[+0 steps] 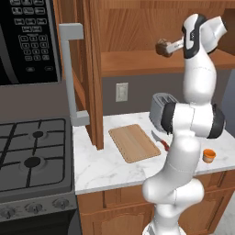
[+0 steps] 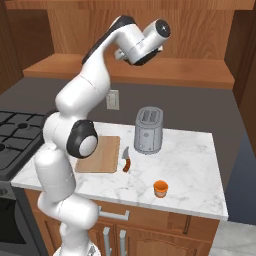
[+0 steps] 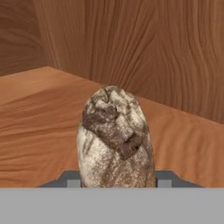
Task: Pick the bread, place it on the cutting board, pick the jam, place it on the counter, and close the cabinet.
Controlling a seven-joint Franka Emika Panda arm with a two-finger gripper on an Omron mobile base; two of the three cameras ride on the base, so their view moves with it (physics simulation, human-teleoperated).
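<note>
The bread (image 3: 114, 140) is seen in the hand view as a roundish dark-brown chunk w/ a cracked, pale-dusted crust, standing upright. It is clamped in the hand (image 1: 166, 47): the two grey fingertips (image 3: 72, 179) are pressed against its lower sides, left & right. In the left base view the bread (image 1: 162, 47) is held at the hand's tip, up inside the open cabinet (image 1: 137, 32), just above the wooden shelf (image 1: 137, 62); whether it touches the shelf cannot be told. Behind it in the hand view, the cabinet's wood-grain back wall and a corner are seen.

The arm is stretched up from the base into the cabinet, w/ the hand pointed to the left in the left base view. The cabinet door (image 1: 94, 73) is swung open, edge-on, w/ its long grey bar handle (image 1: 71, 73) facing the stove (image 1: 32, 151).

On the worktop (image 2: 190, 165) below, the cutting board (image 1: 134, 142) lies flat w/ nothing on it. Just beside it, on the toaster side, a knife (image 2: 126, 161) w/ a reddish handle is laid. The toaster (image 2: 148, 130) stands behind the knife, near the wall. The jam (image 2: 160, 188), a small orange jar, stands near the worktop's front edge, well apart from the board. A wall socket (image 1: 121, 92) is seen above the board, & a black microwave (image 1: 27, 41) above the stove.
</note>
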